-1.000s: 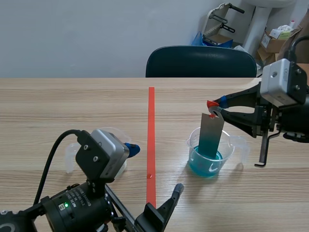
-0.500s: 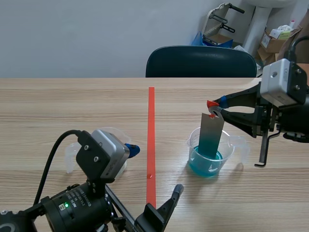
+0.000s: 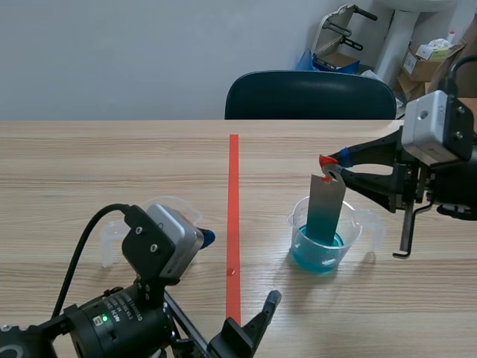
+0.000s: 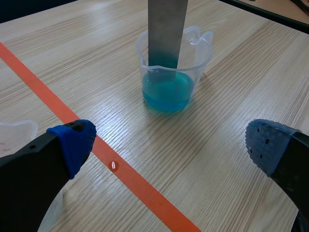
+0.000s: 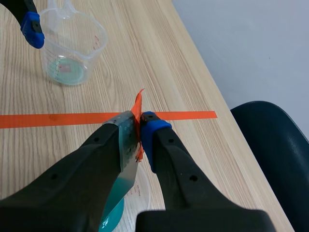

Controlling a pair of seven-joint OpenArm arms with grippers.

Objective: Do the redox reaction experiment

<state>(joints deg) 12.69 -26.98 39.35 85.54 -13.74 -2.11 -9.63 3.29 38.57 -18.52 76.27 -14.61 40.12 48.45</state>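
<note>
While right end effector grips strip, beaker beneath

- No word or number can be read in full in any view.
- Left arm's black housing, lower left of the scene view: white print, too small to read.
- Empty cup: red scale marks, illegible.
- Beaker: red marks, blurred.

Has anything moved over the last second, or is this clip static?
The left gripper, open, has shifted slightly lower. The right gripper stays shut on the metal strip, which still stands in the blue liquid in the beaker; none of these has moved.
</note>
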